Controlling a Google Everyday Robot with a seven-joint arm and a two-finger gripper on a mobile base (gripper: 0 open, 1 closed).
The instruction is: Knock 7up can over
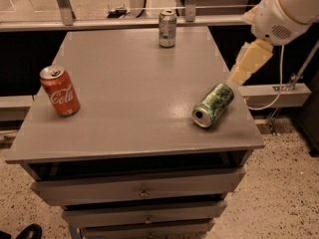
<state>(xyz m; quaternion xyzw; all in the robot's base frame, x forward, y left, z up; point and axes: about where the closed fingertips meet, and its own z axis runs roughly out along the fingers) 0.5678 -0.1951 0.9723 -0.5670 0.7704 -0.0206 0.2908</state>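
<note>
7up can (167,28) upright at far edge of table (124,123). gripper (249,63) off right side, just beside green can (213,104) lying flat; fully open. risk: swing toward target clips green can, rolls it off.

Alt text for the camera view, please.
The 7up can stands upright at the grey table's far edge; the tool hangs at the right edge, near a green can lying on its side. A red Coca-Cola can stands at the left.

Gripper (243,69) at 3 o'clock, over surface (134,88) edge. Tipped green can (213,104) at 4 just beside it. Centre open to 7up can (167,28) at 12.
</note>
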